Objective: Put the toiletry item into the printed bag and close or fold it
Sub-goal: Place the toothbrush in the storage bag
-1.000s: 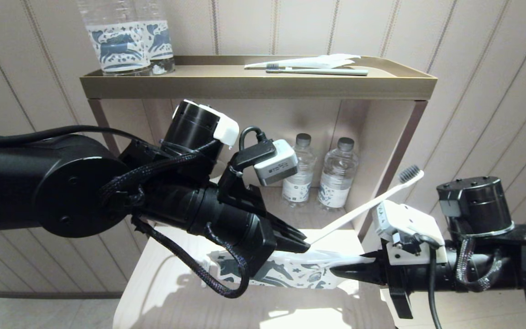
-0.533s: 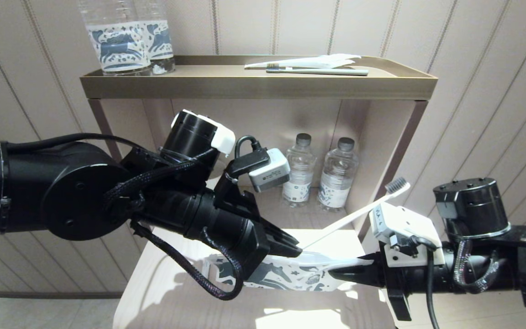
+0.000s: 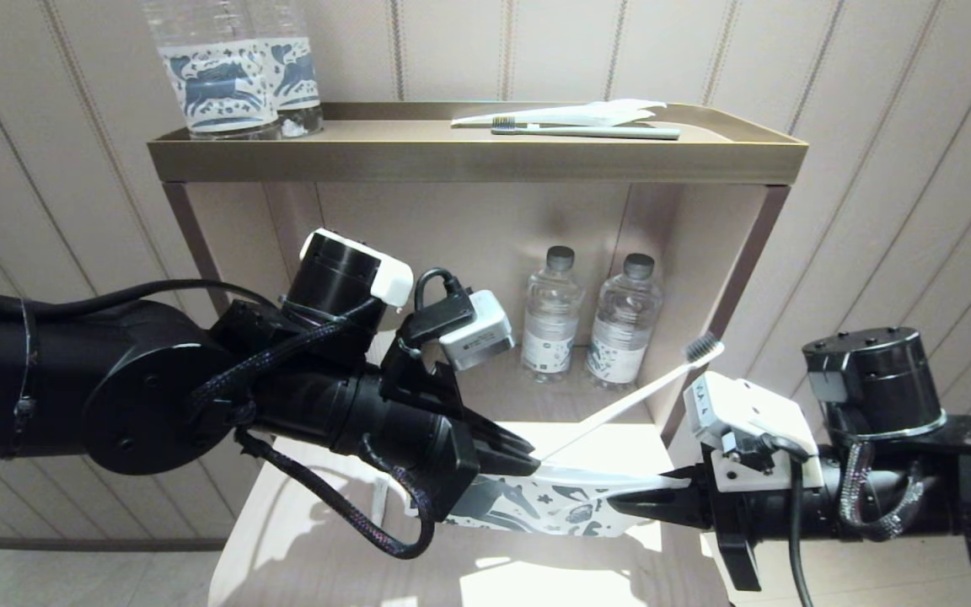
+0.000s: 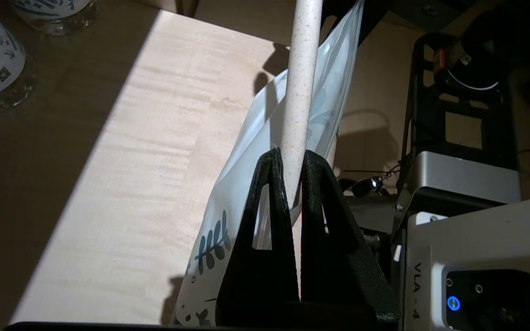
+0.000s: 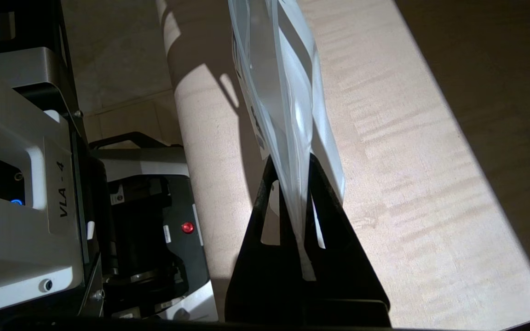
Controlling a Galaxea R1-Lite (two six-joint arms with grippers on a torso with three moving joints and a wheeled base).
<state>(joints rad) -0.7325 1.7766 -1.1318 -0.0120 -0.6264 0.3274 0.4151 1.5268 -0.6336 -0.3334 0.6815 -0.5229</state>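
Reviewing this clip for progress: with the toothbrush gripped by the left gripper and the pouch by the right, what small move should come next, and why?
Probably the left gripper should slide the toothbrush handle-first further down into the pouch. It grips the handle's lower end at the pouch's top edge, the bristle head points up and away, and the right gripper holds the pouch's end above the table.

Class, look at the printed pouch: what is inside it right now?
Nothing visible inside the printed pouch. The white toothbrush, pinched by the left gripper, remains outside; the pouch's covered end cannot be checked.
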